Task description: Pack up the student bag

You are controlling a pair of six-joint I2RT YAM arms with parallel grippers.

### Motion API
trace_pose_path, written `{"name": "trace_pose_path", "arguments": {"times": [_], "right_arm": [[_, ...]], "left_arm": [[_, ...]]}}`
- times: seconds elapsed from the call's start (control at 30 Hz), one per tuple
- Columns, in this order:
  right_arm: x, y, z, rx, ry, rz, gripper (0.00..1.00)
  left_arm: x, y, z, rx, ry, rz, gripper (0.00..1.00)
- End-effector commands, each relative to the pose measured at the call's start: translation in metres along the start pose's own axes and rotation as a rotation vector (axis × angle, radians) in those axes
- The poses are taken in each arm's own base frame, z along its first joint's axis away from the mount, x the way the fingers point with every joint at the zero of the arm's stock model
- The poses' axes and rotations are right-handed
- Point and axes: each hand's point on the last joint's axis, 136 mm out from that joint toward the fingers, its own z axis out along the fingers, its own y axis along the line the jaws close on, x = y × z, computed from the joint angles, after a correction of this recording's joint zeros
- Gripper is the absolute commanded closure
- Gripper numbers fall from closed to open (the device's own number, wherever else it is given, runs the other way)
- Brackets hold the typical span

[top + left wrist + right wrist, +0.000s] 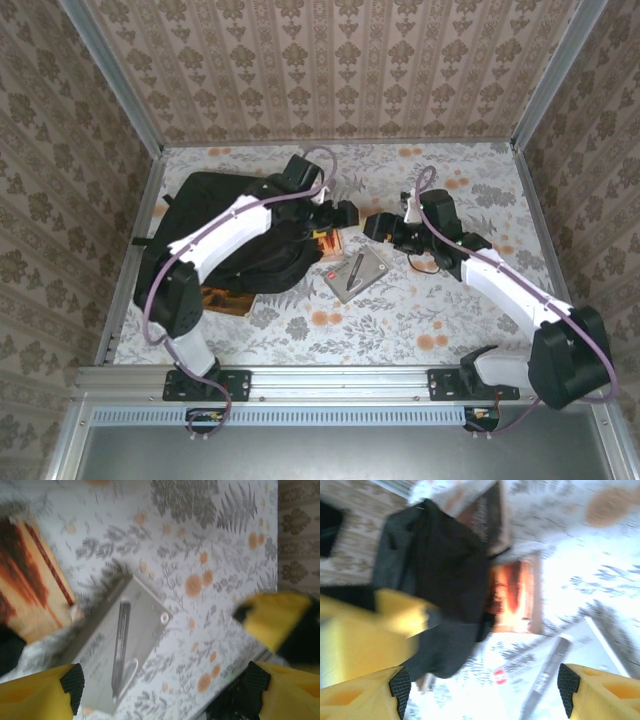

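Backpack of large black soft fabric (205,195) lies on the left half of the floral-patterned table (450,320), with both grippers empty at its right edge.
The yellow-fingered left gripper (343,213) hangs just off the bag's right edge, jaws spread wide with nothing between them. The right gripper (375,226) faces it close by, likewise spread and empty. An orange-covered book (325,243) lies against the bag's fabric below them. A flat grey box with a dark pen on it (355,272) sits just beside that book. A second orange-brown book (222,298) juts from under the bag's near edge. The left arm's white link (225,232) crosses above the bag, hiding its middle.
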Motion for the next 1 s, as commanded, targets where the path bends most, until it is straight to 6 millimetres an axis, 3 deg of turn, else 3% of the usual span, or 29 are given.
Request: {"name": "trace_pose_path", "arguments": {"times": [0.0,0.1,0.17,0.3,0.37,0.67,0.97], "right_arm": [[0.022,-0.052,0.014,0.189,0.117,0.032,0.20],[0.026,-0.070,0.028,0.250,0.181,0.060,0.21],[0.025,-0.080,0.029,0.307,0.191,0.060,0.21],[0.019,-0.088,0.020,0.333,0.164,0.076,0.20],[0.014,-0.089,0.009,0.339,0.130,0.084,0.19],[0.009,-0.084,-0.040,0.325,0.021,0.068,0.17],[0.025,-0.094,-0.036,0.305,0.038,0.093,0.17]], "left_arm": [[0.056,0.019,0.020,-0.056,0.127,-0.013,0.12],[0.088,0.033,0.028,-0.140,0.196,0.084,0.12],[0.097,0.044,0.029,-0.259,0.219,0.217,0.09],[0.088,0.057,0.035,-0.546,0.253,0.525,0.02],[0.078,0.066,0.042,-0.634,0.264,0.590,0.00],[0.078,0.071,0.092,-0.557,0.389,0.664,0.00],[0.097,0.075,0.117,-0.494,0.468,0.618,0.00]]}}
